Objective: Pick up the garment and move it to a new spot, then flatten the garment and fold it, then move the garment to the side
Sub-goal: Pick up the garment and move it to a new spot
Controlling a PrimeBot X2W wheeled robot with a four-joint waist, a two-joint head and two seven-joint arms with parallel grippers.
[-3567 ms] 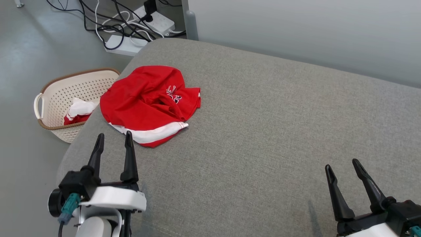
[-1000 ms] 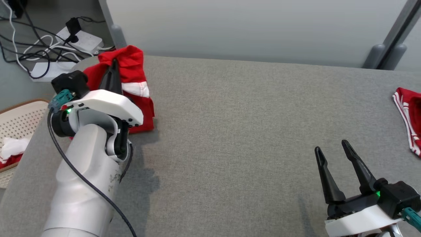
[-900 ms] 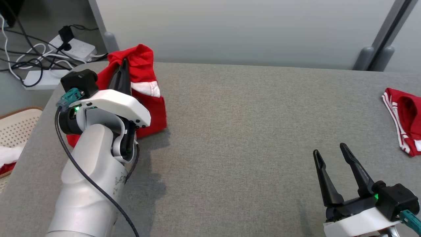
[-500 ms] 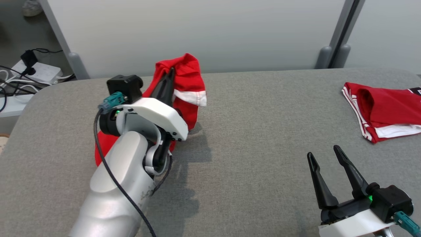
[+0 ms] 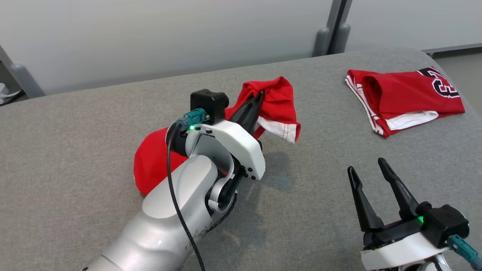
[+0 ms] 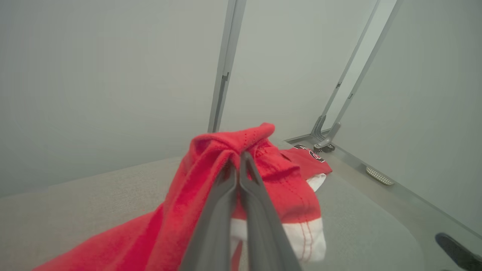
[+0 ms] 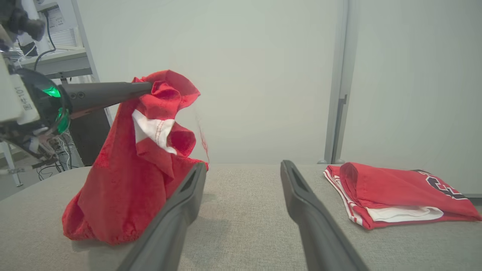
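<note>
Head view: our left hand [image 5: 259,96] clamps a fold of the soft red mesh garment [image 5: 280,101], limp beneath; right hand [image 5: 365,165] open, and we'd take the white hem [image 5: 280,130].

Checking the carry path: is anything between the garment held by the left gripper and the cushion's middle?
Nothing visible. The left gripper is shut on the red garment, its lower end resting on the grey cushion; the stretch toward the open right gripper is bare. The folded red garment lies apart, farther right.
</note>
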